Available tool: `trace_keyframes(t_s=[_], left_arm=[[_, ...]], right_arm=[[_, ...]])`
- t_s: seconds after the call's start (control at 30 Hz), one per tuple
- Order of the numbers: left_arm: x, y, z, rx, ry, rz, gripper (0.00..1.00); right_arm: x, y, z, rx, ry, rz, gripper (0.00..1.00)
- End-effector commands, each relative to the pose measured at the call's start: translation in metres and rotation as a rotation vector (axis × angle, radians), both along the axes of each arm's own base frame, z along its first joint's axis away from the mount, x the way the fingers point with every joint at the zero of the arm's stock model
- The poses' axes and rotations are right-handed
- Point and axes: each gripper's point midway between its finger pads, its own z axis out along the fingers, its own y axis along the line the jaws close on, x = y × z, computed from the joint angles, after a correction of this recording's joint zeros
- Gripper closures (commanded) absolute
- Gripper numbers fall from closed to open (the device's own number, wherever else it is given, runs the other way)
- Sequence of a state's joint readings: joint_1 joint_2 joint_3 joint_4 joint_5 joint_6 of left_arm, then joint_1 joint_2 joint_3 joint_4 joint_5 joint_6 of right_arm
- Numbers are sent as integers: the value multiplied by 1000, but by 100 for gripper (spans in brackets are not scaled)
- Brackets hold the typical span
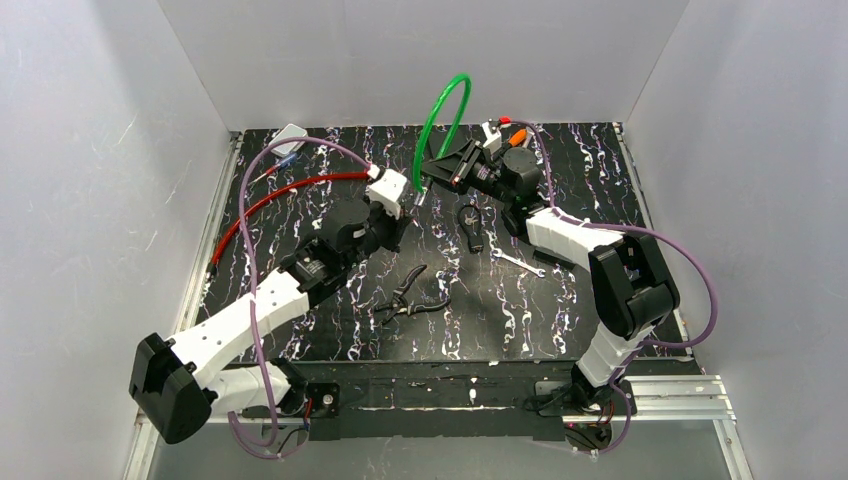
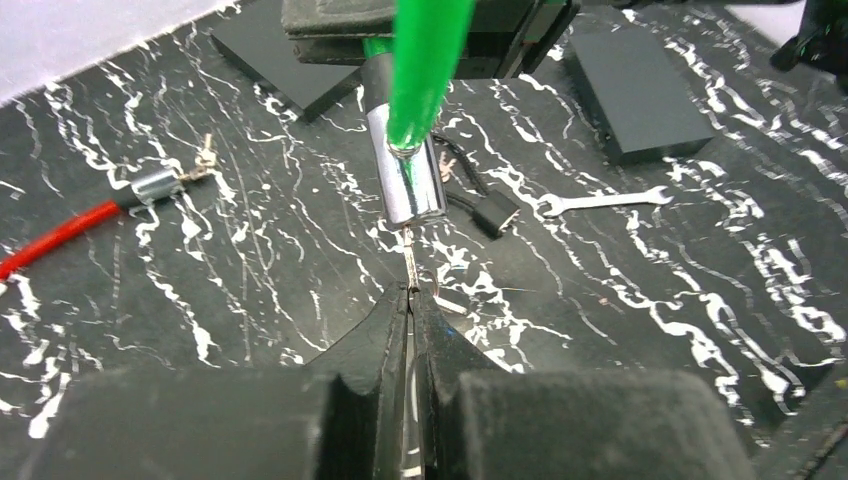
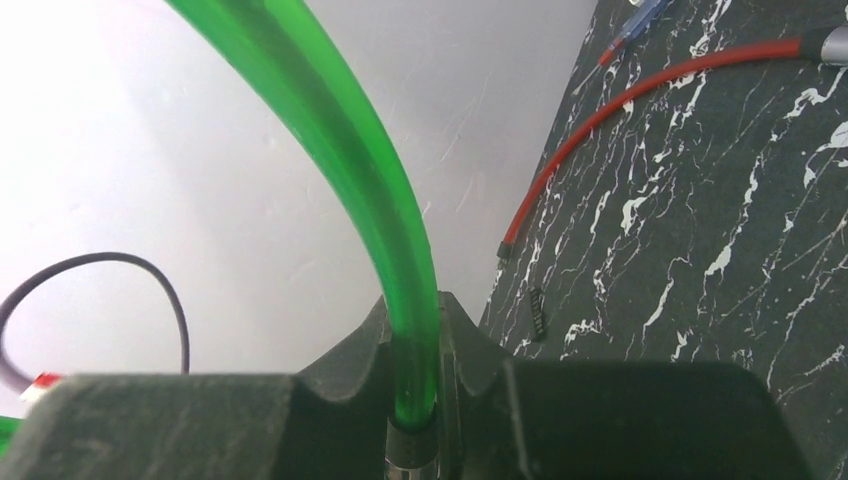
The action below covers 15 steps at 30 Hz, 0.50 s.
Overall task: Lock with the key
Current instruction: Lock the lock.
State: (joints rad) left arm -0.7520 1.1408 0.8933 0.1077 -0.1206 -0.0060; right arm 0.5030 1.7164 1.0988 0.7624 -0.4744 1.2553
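Green cable lock point(image 2: 425, 60): right gripper point(image 3: 418, 330) clamped on cable just above chrome barrel point(image 2: 405, 180). Fully closed left gripper point(image 2: 410, 300) pinches key point(image 2: 409, 262), seated in barrel end. Step: insertion apparently done. Next: turn key, barrel steadied.

The green cable point(image 2: 425, 70) has a glossy, see-through plastic skin. Its lock barrel point(image 2: 408, 185) is polished, mirror-bright metal, and the key point(image 2: 410, 262) below it is thin bare metal. The table point(image 2: 250, 270) is matt black with white marbling. The wrench point(image 2: 603, 202) at right is pale silvery metal; the red cable point(image 2: 60, 235) at left shines like plastic.
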Motion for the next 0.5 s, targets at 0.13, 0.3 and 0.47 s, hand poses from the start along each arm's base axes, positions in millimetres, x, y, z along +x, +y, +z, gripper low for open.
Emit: trace_keyframes(t_s=[0.13, 0.3, 0.47], left_arm=[[-13, -9, 14, -232, 240, -92, 100], [-26, -22, 18, -303, 321, -171, 100], [-25, -22, 14, -378, 426, -146, 100]], right_arm=[[-13, -2, 47, 108, -133, 32, 99], [-14, -2, 48, 112, -138, 34, 99], [-15, -3, 51, 120, -148, 34, 99]])
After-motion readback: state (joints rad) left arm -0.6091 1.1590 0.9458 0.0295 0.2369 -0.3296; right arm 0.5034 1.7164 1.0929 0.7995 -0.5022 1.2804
